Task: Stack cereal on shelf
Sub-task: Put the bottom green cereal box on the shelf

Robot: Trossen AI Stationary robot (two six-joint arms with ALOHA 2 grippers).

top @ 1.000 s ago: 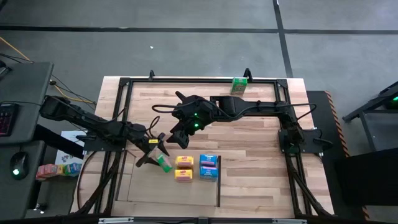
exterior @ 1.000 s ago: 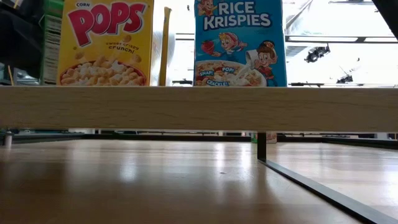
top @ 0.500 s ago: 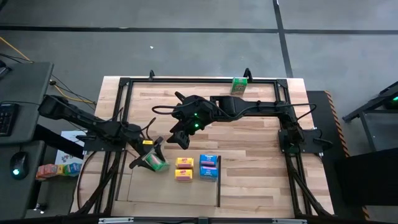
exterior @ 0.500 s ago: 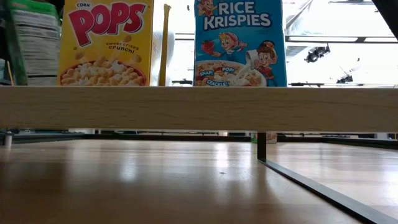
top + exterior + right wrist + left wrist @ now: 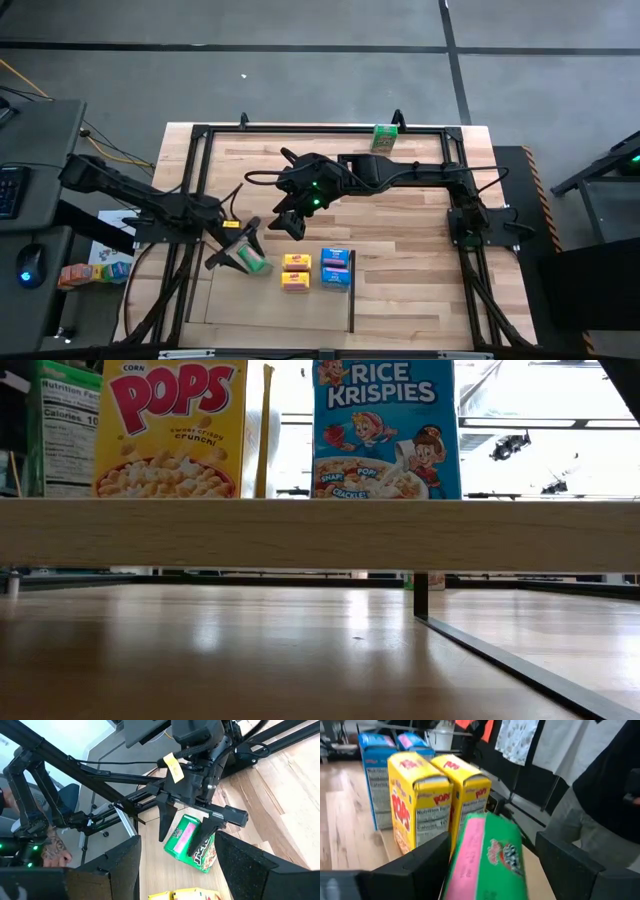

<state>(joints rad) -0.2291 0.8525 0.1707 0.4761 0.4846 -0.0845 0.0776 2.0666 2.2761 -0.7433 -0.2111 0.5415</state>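
Here the left hand (image 5: 237,252), near the worktop's (image 5: 400,300) front left corner, has its fingers spread around a green cereal box (image 5: 256,262) standing beside two yellow Corn Pops boxes (image 5: 295,271), while the right hand (image 5: 287,222) hangs spread open nearby.

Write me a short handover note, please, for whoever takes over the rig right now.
Left end effector: open, its fingers either side of the green cereal box; no grip visible.
Right end effector: open, empty, hovering above the table just beyond the shelf's boxes.
On the shelf: two Corn Pops boxes and two Rice Krispies boxes, standing side by side; the green box stands next to the Corn Pops.
Second green box: at the table's far edge, untouched.
Done: five boxes at the shelf.
Left: withdraw the left arm, then fetch and place the far green box.
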